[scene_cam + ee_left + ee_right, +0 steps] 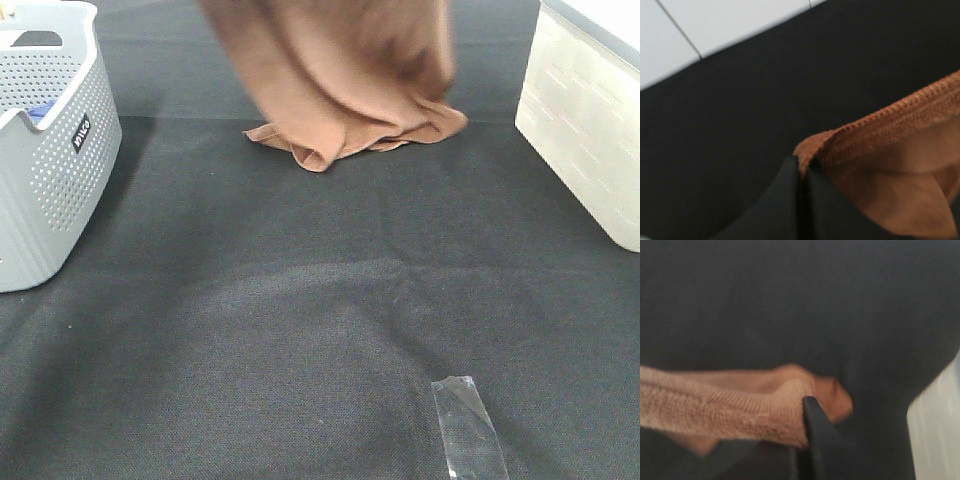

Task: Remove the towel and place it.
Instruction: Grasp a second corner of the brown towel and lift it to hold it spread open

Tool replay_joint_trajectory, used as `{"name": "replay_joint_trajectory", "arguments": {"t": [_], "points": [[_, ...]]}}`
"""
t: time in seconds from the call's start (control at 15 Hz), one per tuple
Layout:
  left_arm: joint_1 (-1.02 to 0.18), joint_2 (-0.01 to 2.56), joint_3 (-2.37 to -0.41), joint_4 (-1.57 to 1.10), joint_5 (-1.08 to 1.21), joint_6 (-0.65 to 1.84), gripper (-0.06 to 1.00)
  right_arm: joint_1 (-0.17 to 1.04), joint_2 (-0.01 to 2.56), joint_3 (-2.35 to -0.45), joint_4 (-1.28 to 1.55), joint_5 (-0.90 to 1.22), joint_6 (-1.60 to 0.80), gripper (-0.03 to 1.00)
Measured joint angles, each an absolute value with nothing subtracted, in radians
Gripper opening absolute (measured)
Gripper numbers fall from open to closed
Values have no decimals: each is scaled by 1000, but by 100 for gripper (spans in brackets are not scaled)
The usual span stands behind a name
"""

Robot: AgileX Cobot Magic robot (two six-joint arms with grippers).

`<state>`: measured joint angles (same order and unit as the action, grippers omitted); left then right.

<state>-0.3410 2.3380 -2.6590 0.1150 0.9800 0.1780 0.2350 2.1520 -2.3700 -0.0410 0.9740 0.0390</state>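
The brown towel (340, 70) hangs from above the top edge of the high view, its lower folds bunched on the black table cloth (320, 300) at the back centre. Both grippers are out of the high view. In the left wrist view my left gripper (802, 172) is shut on the towel's stitched corner (880, 130). In the right wrist view my right gripper (802, 405) is shut on another stitched edge of the towel (715, 410). The white tag is not visible.
A grey perforated basket (50, 150) with a blue item (40, 110) inside stands at the left. A white bin (585, 120) stands at the right. A strip of clear tape (468, 428) lies on the cloth near the front.
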Motion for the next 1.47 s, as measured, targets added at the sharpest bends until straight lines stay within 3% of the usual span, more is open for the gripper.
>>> {"name": "replay_joint_trajectory", "arguments": {"t": [0.27, 0.53, 0.93, 1.47], "points": [[-351, 2230, -2659, 42, 1180, 178, 0, 235, 2046, -2370, 0, 1189, -36, 1], [-349, 2155, -2587, -72, 1196, 170, 0, 233, 1924, -2310, 0, 1209, -40, 1], [-360, 1716, -1976, -153, 1177, 132, 0, 242, 1604, -1928, 81, 1211, -40, 1], [-363, 1329, -1377, -250, 1142, 117, 0, 248, 1297, -1413, 212, 1216, -38, 1]]}}
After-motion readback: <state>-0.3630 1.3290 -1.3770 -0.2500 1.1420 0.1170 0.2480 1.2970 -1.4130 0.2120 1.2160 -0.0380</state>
